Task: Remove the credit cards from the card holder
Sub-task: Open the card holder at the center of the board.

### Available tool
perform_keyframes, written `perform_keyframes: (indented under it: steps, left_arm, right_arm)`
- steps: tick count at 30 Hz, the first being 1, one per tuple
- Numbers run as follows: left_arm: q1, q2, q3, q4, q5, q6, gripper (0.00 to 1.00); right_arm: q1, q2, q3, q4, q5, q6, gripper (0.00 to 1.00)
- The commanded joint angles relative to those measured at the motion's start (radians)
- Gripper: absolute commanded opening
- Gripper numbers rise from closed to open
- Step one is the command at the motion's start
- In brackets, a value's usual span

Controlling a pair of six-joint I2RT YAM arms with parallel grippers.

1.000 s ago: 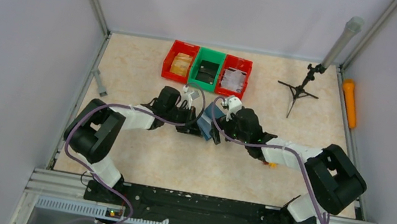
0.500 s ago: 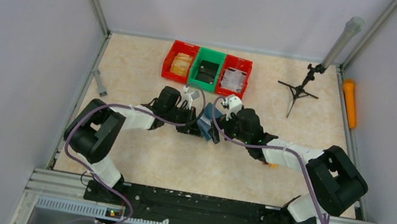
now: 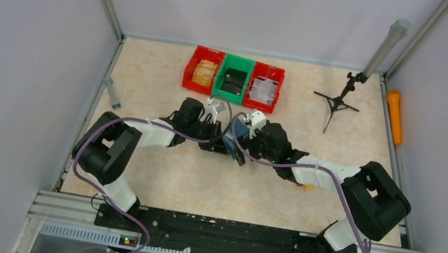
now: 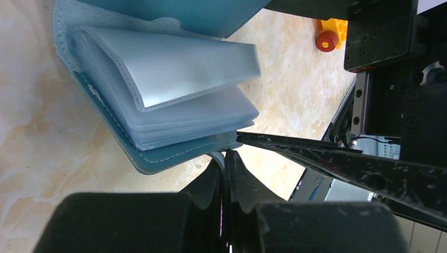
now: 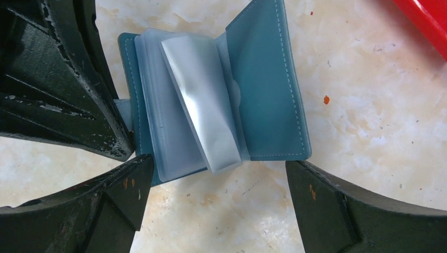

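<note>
The card holder (image 3: 234,138) is a teal wallet, held open just above the table between my two grippers. Its pale translucent sleeves (image 5: 203,105) fan out from the spine, and one sleeve (image 4: 184,68) stands up. My left gripper (image 4: 226,154) is shut on a pale tab at the wallet's edge (image 5: 124,113). It sits left of the wallet in the top view (image 3: 217,132). My right gripper (image 5: 219,168) is open, its fingers (image 5: 124,190) either side of the wallet's lower edge, holding nothing. It also shows in the top view (image 3: 247,145). No dark credit cards show; the sleeves look pale.
Red (image 3: 203,68), green (image 3: 234,79) and red (image 3: 264,85) bins stand in a row behind the grippers. A small tripod (image 3: 337,104) and an orange cylinder (image 3: 394,116) are at the back right. A yellow-orange toy block (image 4: 329,31) lies under the right arm.
My right gripper has shifted a little to the left, closer around the wallet. The left gripper has stayed put, holding the wallet.
</note>
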Motion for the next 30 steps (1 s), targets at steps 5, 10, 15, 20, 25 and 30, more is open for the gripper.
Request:
perform_keyframes:
  steps: [5, 10, 15, 20, 25, 30]
  left_arm:
    - [-0.005, -0.044, 0.025, 0.023, -0.001, 0.022, 0.05]
    - [-0.004, -0.045, 0.025, 0.023, 0.004, 0.022, 0.05]
    - [-0.009, -0.035, 0.03, 0.025, 0.021, 0.023, 0.05]
    - [-0.031, -0.02, 0.051, -0.001, 0.024, 0.043, 0.05]
    - [-0.066, 0.0, 0.087, -0.059, 0.013, 0.081, 0.04]
    - [-0.09, 0.004, 0.116, -0.134, -0.047, 0.122, 0.04]
  right_arm:
    - [0.044, 0.054, 0.084, -0.055, 0.127, -0.035, 0.98]
    - [0.044, 0.018, 0.056, -0.015, 0.152, -0.008, 0.93]
    - [0.035, -0.019, 0.027, 0.018, 0.207, 0.035, 0.65]
    - [-0.028, -0.071, -0.025, 0.079, 0.137, 0.105, 0.55]
    - [-0.117, -0.062, -0.025, 0.061, 0.061, 0.191, 0.69]
    - [-0.165, -0.01, 0.003, 0.022, -0.023, 0.229, 0.92]
